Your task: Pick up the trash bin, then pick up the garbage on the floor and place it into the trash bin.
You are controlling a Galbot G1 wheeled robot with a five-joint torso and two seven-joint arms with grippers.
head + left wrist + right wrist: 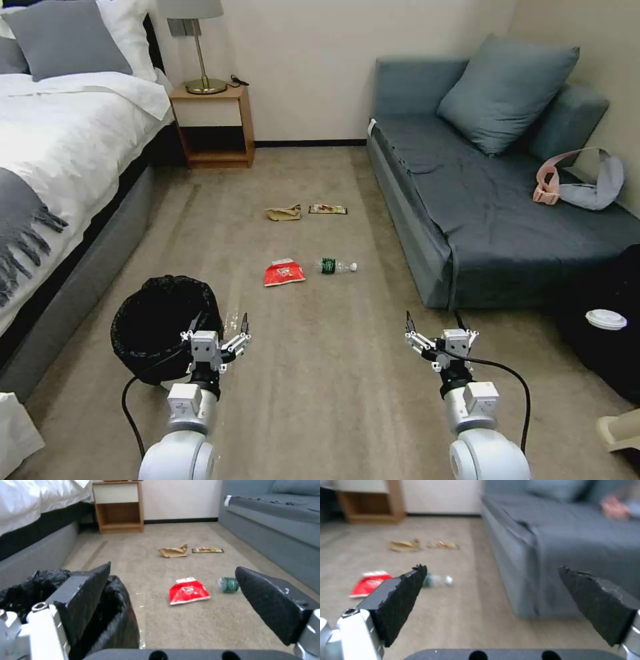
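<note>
The trash bin (157, 323), lined with a crinkled black bag, stands on the floor (333, 373) at my front left. My left gripper (218, 327) hangs open at the bin's right rim; in the left wrist view one finger (85, 597) overlaps the black bag (116, 620). My right gripper (433, 321) is open and holds nothing, high over bare carpet near the sofa's corner. The garbage lies ahead: a red snack bag (285, 272), a clear bottle with a green label (335, 266), a crumpled brown paper bag (284, 213) and a snack wrapper (327, 209).
A bed (60, 167) runs along the left, with a wooden nightstand (213, 127) and lamp at the back. A grey sofa (493, 200) lines the right, with a pink-and-grey pouch (580, 183) on it. A dark bag with a white lid (605, 320) sits at the right.
</note>
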